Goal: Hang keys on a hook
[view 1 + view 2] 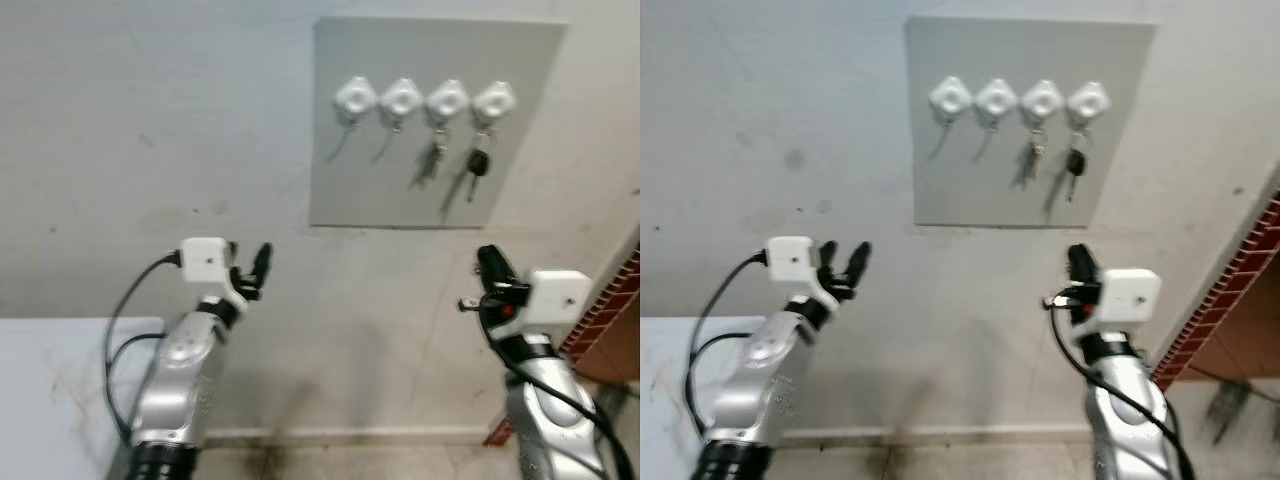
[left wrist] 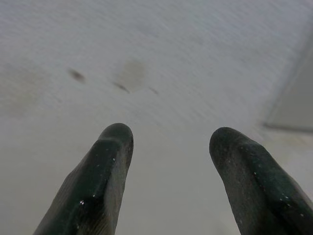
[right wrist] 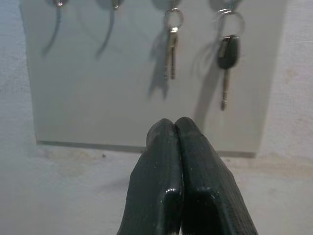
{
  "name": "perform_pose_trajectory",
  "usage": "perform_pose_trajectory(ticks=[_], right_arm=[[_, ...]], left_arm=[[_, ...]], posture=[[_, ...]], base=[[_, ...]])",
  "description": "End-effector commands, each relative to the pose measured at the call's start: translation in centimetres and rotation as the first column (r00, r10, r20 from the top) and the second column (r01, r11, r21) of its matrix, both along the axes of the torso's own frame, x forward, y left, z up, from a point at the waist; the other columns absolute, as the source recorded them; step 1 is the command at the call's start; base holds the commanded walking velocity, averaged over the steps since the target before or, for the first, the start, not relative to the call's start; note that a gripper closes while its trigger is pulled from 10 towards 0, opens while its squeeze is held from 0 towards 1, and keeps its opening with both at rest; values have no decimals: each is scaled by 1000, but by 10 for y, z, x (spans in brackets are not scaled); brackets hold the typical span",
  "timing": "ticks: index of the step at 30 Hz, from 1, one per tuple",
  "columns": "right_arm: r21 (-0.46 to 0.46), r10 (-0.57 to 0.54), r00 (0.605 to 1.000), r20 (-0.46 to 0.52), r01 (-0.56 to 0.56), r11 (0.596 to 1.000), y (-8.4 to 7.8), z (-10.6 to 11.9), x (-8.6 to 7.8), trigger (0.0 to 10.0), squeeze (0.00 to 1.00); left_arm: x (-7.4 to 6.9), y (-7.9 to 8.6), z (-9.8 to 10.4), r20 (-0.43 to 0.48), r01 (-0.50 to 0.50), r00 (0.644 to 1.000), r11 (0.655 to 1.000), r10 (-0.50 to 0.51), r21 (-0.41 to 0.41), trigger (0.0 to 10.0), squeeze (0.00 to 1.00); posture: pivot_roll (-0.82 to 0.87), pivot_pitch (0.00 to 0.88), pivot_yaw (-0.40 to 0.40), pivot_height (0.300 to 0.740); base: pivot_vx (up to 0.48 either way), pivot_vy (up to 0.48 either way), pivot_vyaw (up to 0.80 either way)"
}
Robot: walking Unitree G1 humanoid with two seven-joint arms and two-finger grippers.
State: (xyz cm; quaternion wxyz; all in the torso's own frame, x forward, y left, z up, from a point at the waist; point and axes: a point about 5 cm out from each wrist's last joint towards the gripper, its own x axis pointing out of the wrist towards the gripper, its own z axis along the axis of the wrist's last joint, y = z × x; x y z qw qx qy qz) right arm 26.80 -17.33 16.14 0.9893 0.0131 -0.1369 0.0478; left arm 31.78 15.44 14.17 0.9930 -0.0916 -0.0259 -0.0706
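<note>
One pale grey rectangular wall board (image 1: 430, 130) carried four white diamond-shaped plastic hooks (image 1: 424, 100) in a row. Third hook held a small silver metal key (image 3: 171, 51); fourth held a black-headed car key (image 3: 227, 61) on a ring. Both hung flat against the board. Left gripper (image 1: 250, 272) was raised below and left of the board, fingers spread wide, empty. Right gripper (image 3: 178, 147) sat below the board's right end, fingers pressed together, holding nothing, well below the keys.

Stained pale wall (image 1: 150, 130) — brick edge (image 1: 610, 310) right.
</note>
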Motion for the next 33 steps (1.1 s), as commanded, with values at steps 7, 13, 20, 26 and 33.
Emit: perform_pose_trajectory(ticks=[7, 13, 20, 26, 33], right_arm=[[-11, -18, 1000, -11, 17, 1000, -6, -1, -2, 10000, 0], [-11, 15, 999, -30, -15, 1000, -1, -6, -2, 10000, 0], [-7, 37, 999, -31, -37, 999, 2, -5, -1, 10000, 0], [-17, 75, 997, -18, -76, 997, 7, -2, 2, 10000, 0], [-8, 145, 989, 13, -145, 989, 17, 7, 7, 10000, 0]], left_arm=[[-1, -20, 4, 10, 85, 996, 996, -85, -9, 10000, 0], [-3, -26, 8, 37, 131, 991, 991, -132, 30, 10000, 0], [-8, -45, 20, 107, 235, 963, 964, -249, 125, 10000, 0], [-16, -73, 32, 151, 363, 910, 917, -387, 163, 10000, 0], [-19, -90, 52, 207, 438, 862, 885, -463, 159, 10000, 0]], posture=[[-13, 19, -1, 740], [-17, 20, 4, 740], [-19, 20, 7, 740], [-23, 18, 12, 740], [-31, 15, 21, 740]], base=[[0, 0, 0], [0, 0, 0], [0, 0, 0], [0, 0, 0], [0, 0, 0]])
